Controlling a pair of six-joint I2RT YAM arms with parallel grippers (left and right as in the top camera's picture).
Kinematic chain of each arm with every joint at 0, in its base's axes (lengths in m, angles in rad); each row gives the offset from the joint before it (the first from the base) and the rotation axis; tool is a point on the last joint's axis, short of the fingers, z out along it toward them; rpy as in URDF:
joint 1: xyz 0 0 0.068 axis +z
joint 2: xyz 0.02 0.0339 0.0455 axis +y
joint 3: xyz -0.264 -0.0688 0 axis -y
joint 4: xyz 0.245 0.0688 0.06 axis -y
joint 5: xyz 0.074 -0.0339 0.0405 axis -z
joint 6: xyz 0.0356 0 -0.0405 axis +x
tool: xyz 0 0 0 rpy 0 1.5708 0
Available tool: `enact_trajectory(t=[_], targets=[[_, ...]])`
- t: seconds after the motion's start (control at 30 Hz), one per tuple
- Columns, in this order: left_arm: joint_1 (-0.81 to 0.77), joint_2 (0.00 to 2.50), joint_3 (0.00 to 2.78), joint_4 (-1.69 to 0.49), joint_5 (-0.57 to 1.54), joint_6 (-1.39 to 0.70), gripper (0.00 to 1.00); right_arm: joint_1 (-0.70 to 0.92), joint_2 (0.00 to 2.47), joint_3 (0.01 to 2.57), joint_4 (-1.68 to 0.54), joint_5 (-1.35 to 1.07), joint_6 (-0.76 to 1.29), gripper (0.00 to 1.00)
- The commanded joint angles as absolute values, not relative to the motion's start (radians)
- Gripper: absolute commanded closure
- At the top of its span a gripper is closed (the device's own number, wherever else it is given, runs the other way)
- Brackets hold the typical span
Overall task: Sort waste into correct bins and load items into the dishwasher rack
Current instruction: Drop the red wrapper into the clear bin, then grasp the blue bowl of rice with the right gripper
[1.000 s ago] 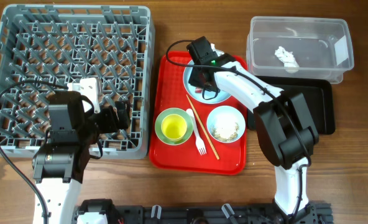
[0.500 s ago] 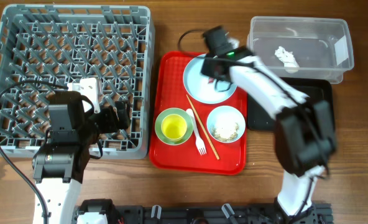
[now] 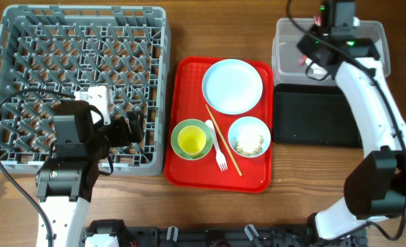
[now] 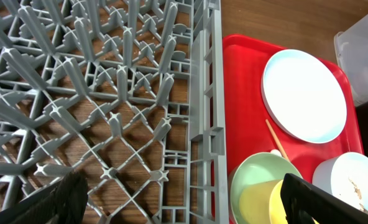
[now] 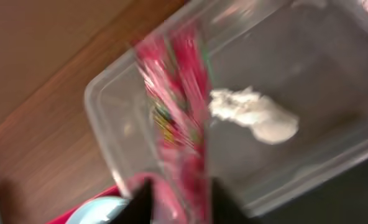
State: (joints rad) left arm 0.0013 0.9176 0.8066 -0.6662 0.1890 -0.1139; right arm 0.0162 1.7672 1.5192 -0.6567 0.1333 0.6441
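Observation:
My right gripper [image 3: 311, 60] is opening to let go of the red crinkled wrapper [image 5: 179, 124] above the clear tub [image 3: 374, 34], where the white tissue [image 5: 255, 115] lies. The black tray [image 3: 316, 116] sits in front of the tub. On the red tray are the pale plate [image 3: 232, 85], the green bowl [image 3: 182, 130] with the yellow cup [image 3: 193, 141] in it, the pale blue bowl [image 3: 249, 136] with rice-like crumbs, the white fork [image 3: 219, 149] and the chopsticks [image 3: 225, 144]. My left gripper [image 4: 190, 202] is open and empty over the right edge of the grey-blue rack [image 3: 73, 55].
The red serving tray [image 3: 189, 75] lies between the rack and the two bins. The right arm reaches from the front right across the black tray. Bare wooden table shows at the front and the far middle.
My right gripper has lifted the red wrapper off the plate and swung right, to above the clear tub. The left arm has not moved.

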Motion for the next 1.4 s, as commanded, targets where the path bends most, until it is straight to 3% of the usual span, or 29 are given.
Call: enact_trajectory(t=[0.0,0.2,0.43,0.73,1.03,1.37], targets=[[0.004,0.918,0.823,-0.663,0.205,-0.12,0.0,-0.01,1.782,1.519,-0.595,0.041,0.512,0.32],[0.004,0.918,0.823,-0.663,0.205,-0.12,0.0,-0.012,1.678,1.522,-0.639,-0.097,0.389,0.12],[0.004,0.918,0.823,-0.663,0.205,-0.12,0.0,0.043,1.586,1.521,-0.915,-0.219,0.315,0.12],[0.004,0.918,0.823,-0.663,0.205,-0.12,0.0,0.258,1.588,1.43,-1.122,-0.155,0.361,0.21],[0.004,0.918,0.823,-0.664,0.205,-0.12,0.0,0.477,1.624,1.207,-0.939,-0.096,0.503,0.32],[0.004,0.918,0.823,-0.671,0.205,-0.12,0.0,0.557,1.741,1.146,-0.851,-0.071,0.553,0.51]])
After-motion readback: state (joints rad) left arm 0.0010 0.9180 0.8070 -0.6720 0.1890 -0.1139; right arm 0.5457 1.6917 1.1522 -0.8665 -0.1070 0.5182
